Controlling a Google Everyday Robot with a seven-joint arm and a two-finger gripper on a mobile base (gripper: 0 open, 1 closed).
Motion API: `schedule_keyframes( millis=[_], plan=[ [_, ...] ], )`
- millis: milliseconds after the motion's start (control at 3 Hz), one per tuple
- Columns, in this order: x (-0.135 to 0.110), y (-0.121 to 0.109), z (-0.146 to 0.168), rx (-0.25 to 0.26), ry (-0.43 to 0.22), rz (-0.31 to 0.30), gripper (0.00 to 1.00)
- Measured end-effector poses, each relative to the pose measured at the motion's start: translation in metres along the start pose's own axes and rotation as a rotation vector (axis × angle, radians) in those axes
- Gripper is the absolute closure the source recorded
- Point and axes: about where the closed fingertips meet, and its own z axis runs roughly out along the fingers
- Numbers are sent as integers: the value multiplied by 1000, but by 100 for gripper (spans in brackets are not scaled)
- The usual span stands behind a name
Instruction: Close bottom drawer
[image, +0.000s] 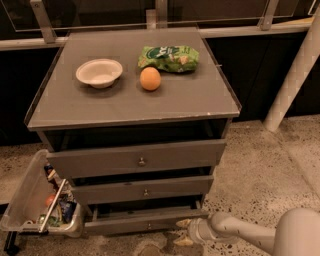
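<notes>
The bottom drawer is the lowest of three grey-brown fronts on the cabinet, with a small round knob. It stands out only a little from the cabinet, and a thin strip of its tray shows above the front. My gripper is low near the floor at the drawer front's right end, touching or almost touching it. The pale arm reaches in from the lower right.
The middle drawer and top drawer also stick out slightly. A white bowl, an orange and a green chip bag lie on the cabinet top. A clear plastic bin of items stands at the left; a white pole at the right.
</notes>
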Motion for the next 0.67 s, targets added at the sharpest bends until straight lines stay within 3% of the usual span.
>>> schedule_keyframes(
  millis=[333,667],
  plan=[
    [-23,-38,5,39,1,-66,65],
    [-28,-73,14,80,32,-79,63]
  ],
)
